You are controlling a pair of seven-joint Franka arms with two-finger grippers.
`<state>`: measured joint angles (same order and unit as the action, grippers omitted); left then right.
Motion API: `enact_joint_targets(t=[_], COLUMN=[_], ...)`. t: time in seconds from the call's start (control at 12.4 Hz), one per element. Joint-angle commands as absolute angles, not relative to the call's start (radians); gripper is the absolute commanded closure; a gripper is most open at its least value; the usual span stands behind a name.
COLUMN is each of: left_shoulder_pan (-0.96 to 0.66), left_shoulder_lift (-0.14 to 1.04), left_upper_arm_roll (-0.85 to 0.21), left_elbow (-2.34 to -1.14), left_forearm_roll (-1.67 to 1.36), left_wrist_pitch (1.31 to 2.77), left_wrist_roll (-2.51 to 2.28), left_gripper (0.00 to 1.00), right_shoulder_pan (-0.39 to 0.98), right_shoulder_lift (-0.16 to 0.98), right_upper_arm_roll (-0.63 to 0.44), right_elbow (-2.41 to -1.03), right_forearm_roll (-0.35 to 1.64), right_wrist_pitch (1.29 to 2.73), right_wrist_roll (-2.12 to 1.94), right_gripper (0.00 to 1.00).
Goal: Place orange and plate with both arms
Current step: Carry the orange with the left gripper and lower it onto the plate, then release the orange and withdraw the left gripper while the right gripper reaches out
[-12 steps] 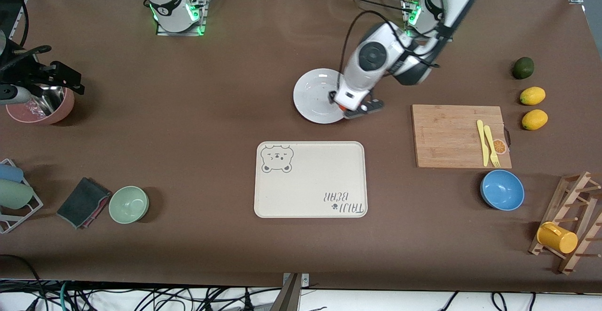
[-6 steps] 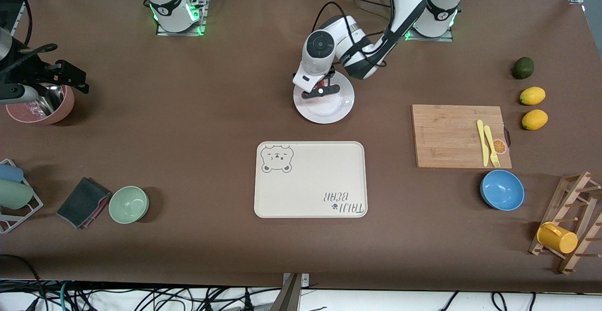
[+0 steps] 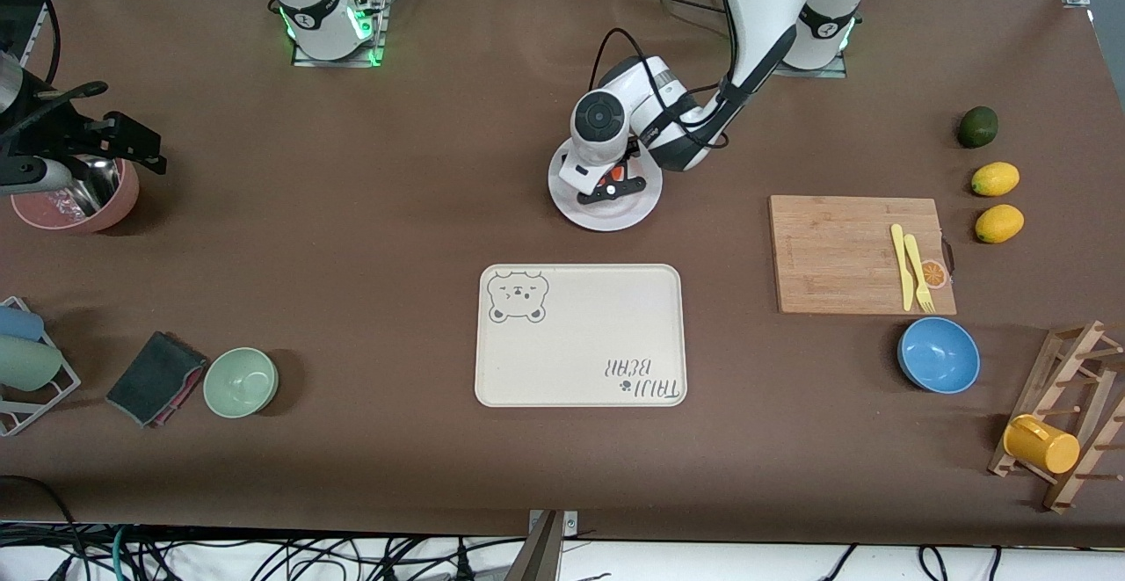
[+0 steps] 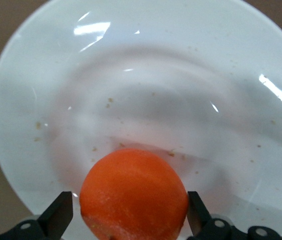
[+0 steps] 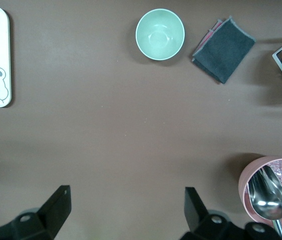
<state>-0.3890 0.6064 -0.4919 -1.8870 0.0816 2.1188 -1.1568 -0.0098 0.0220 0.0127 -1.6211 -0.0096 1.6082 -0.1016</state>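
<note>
Left gripper (image 4: 125, 222) releases one orange (image 4: 133, 194) onto one plate (image 4: 221, 100); right gripper (image 5: 125, 212) wide.

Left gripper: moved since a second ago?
Yes. The left gripper, releasing the orange, has shifted from the plate rim nearest the cutting board to over the plate's middle.

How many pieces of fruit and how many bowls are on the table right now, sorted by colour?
Orange fruit: 2, the orange between the left gripper fingers over the plate and the cut orange on the cutting board
Yellow lemons: 2
Dark green fruit: 1
Green bowl: 1
Blue bowl: 1
Pink bowl: 1
Total: 8
</note>
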Motion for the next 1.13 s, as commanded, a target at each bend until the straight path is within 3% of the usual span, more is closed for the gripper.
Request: enact_joint_targets(t=[0.0, 0.24, 0.49, 0.81, 1.05], left_shoulder_pan=[-0.353, -0.209, -0.002, 0.251, 0.354], left_shoulder_lift=[0.592, 0.591, 0.577, 0.577, 0.577], left_upper_arm_roll=[-0.482, -0.485, -0.485, -0.485, -0.483], left_elbow=[-1.72, -1.553, -1.465, -1.457, -1.456], left_forearm_roll=[0.123, 0.124, 0.118, 0.126, 0.132], left_wrist_pitch=[1.878, 1.705, 1.62, 1.617, 1.618], left_wrist_roll=[-1.16, -1.068, -0.897, -0.59, -0.465], left_gripper=[0.0, 0.0, 0.0, 0.0, 0.0], right_shoulder_pan=[-0.018, -0.017, 0.018, 0.144, 0.205], right_shoulder_lift=[0.011, 0.014, 0.055, 0.139, 0.231], right_upper_arm_roll=[0.021, 0.043, 0.06, 0.061, 0.063], right_elbow=[-1.618, -1.618, -1.621, -1.66, -1.661], right_forearm_roll=[-0.011, -0.017, 0.023, 0.098, 0.311], right_wrist_pitch=[1.594, 1.579, 1.508, 1.567, 1.705], right_wrist_roll=[-0.101, -0.103, -0.094, -0.084, -0.005], right_gripper=[0.0, 0.0, 0.0, 0.0, 0.0])
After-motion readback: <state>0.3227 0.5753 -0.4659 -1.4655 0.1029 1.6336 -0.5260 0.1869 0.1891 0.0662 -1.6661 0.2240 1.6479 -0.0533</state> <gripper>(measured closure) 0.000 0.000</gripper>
